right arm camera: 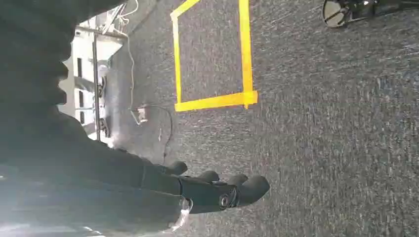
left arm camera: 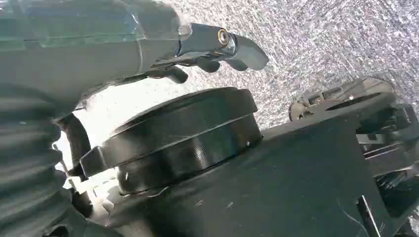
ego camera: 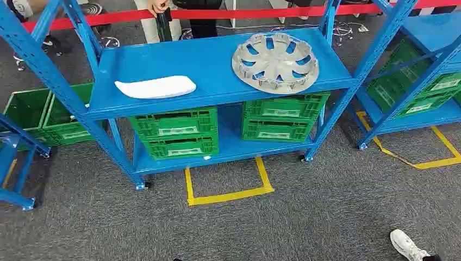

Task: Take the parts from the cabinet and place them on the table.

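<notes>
Both hands hanging over grey carpet, holding nothing: left hand (left arm camera: 207, 49) and right hand (right arm camera: 217, 190), fingers loosely extended. Silver plastic hubcap (ego camera: 275, 62) sitting at 1 o'clock on blue metal shelf (ego camera: 206, 65), white curved panel (ego camera: 156, 87) at 10 o'clock.

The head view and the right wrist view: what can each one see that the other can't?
Only the head view shows the blue metal shelf rack, the silver spoked wheel cover, the white curved panel and the green plastic crates. Only the right wrist view shows the right hand, holding nothing, above the floor. Both show grey carpet and a yellow tape square.
</notes>
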### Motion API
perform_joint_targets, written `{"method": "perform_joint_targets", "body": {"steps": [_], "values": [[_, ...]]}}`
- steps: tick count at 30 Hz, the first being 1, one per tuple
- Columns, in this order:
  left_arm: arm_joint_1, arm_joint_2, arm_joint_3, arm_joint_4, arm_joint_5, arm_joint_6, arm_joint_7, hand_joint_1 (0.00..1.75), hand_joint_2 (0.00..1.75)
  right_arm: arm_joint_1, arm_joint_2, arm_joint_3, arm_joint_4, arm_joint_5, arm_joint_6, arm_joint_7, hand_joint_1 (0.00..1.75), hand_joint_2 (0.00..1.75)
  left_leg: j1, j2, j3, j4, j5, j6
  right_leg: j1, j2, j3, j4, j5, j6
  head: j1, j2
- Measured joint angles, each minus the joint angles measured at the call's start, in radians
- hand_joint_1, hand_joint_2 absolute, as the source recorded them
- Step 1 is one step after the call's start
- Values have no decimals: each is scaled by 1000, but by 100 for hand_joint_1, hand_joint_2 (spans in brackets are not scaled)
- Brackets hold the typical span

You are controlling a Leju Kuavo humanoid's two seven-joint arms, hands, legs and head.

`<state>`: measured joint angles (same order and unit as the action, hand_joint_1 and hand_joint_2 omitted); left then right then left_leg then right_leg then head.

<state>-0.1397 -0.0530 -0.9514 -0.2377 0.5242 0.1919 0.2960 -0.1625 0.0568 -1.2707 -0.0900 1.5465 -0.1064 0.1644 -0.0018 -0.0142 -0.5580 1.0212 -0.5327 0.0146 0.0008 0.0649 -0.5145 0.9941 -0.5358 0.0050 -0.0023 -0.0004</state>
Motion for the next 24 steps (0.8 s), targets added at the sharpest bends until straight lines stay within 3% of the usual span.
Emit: {"method": "perform_joint_targets", "body": {"steps": [6, 9, 14, 19, 21, 24], "values": [[0, 0, -11, 0, 4, 0, -5, 0, 175, -1, -2, -8, 0, -35, -25, -41, 0, 175, 0, 0, 0, 0, 0, 0, 0, 0, 0, 0, 0, 0, 0, 0], [0, 0, -17, 0, 15, 0, -14, 0, 175, -9, -27, -43, 0, -104, -58, -190, 0, 175, -1, 0, 0, 0, 0, 0, 0, 0, 0, 0, 0, 0, 0, 0], [4, 2, -17, 1, 54, 7, -31, 0, 175, -115, -167, -105, 2, -130, -87, -454, 0, 175, -4, 11, 0, 0, 1, 1, -3, 9, -2, 0, 3, 5, 1, 0], [8, 3, -15, 3, 119, 10, -37, 0, 175, -365, -339, -156, 9, -24, -85, -669, 0, 175, -9, 24, 0, 0, 3, 6, -9, 20, -6, 1, 9, 10, 0, 0], [9, 8, -14, 5, 136, 15, -40, 0, 175, -483, -393, -159, 10, 9, -74, -716, 0, 175, -9, 25, -1, 0, 5, 8, -10, 21, -7, 2, 10, 11, 0, 0], [9, 15, -13, 6, 143, 14, -40, 0, 175, -621, -445, -159, 13, 20, -68, -727, 0, 175, -9, 20, 0, 1, 5, 9, -9, 17, -6, 2, 10, 11, 0, 0]]}}
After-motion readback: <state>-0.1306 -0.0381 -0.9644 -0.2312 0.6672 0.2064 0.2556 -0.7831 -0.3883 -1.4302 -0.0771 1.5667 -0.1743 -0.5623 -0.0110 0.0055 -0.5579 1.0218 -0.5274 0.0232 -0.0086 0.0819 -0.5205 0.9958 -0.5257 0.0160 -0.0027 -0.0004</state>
